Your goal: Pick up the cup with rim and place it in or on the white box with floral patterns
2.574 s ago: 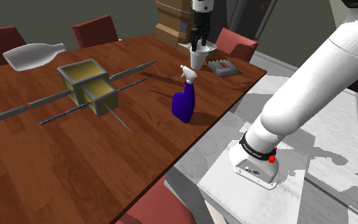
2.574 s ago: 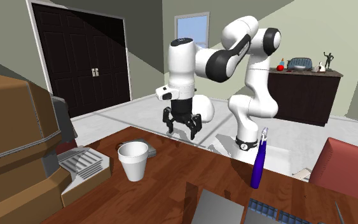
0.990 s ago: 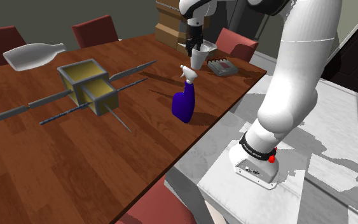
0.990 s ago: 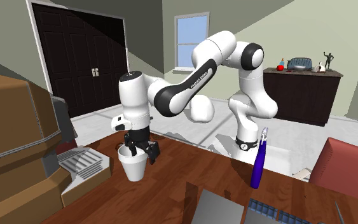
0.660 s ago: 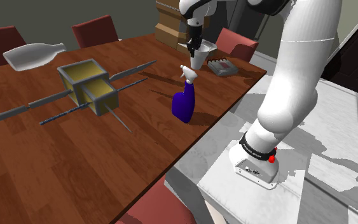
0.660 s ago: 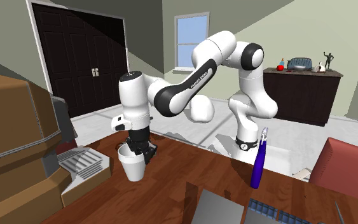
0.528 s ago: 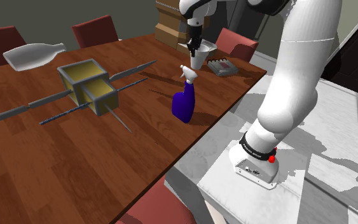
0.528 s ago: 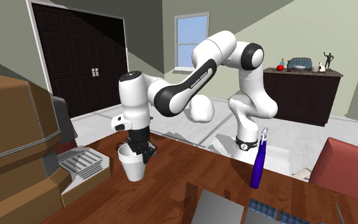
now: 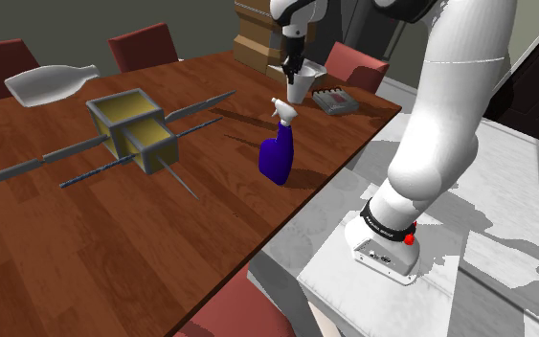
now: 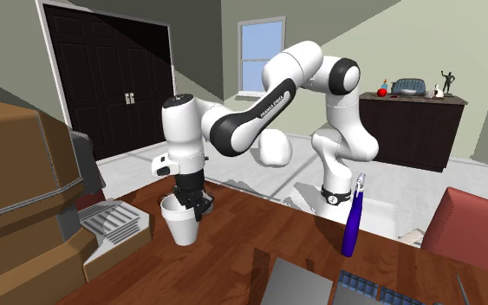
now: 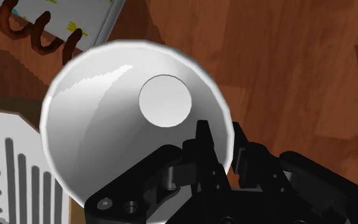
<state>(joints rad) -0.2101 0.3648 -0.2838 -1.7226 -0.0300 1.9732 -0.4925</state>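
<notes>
White tapered cup (image 10: 181,230) upright, empty, rim pinched by gripper (image 10: 194,208); flat patterned white box (image 9: 334,101) just beside.

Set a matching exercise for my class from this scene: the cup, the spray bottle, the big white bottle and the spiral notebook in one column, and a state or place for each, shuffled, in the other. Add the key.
Things
1. white cup
2. spray bottle
3. big white bottle
4. spiral notebook

States
A. blue, standing upright
B. lying flat on the table beside the cup
C. clasped at its rim by the pincer
D. lying on its side

Pairs: 1-C, 2-A, 3-D, 4-B
</notes>
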